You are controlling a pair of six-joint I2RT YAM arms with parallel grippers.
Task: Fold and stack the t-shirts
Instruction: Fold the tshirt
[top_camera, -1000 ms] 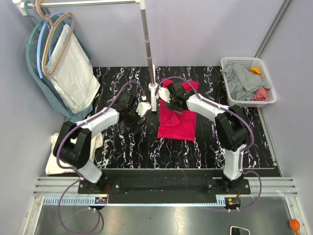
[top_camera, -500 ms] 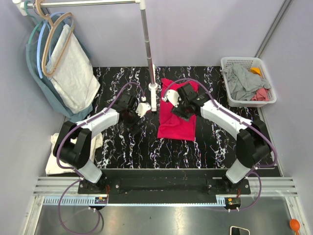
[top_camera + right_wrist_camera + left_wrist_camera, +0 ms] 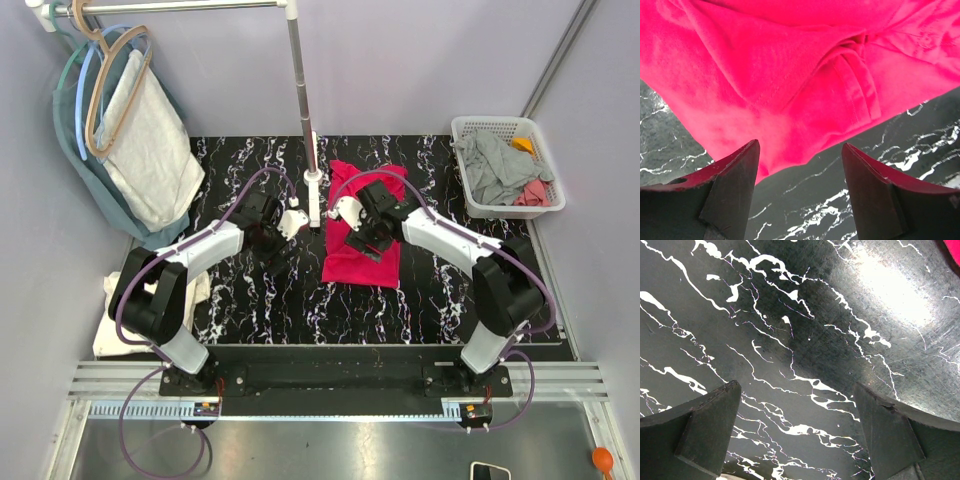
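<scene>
Fabric of a bright pink t-shirt (image 3: 363,262) lies folded into a rough upright rectangle on the black marbled table (image 3: 250,295), just right of the pole base (image 3: 314,184) and stretching from level with it back toward the arms. Its far end is wider and rumpled, while the near end has a straighter edge. In the right wrist view the cloth (image 3: 790,70) shows soft creases and a stitched hem doubled over itself, and one rounded corner sits flat on the marbled top.

The right arm reaches in from the near right, elbow bent outward, with its wrist over the shirt's middle, a little right of the pole base. The right gripper (image 3: 360,232) points down at the cloth. Its fingers are spread wide with nothing between them, and they hang over the shirt's edge where pink meets black (image 3: 800,150).

The left arm stretches from the near left, its forearm angled toward the pole base. The left gripper (image 3: 272,242) sits just left of that base over bare table, its jaws likewise parted and empty (image 3: 796,390).

Well right of the pole base, a white basket (image 3: 490,121) holds grey, pink and orange garments.
</scene>
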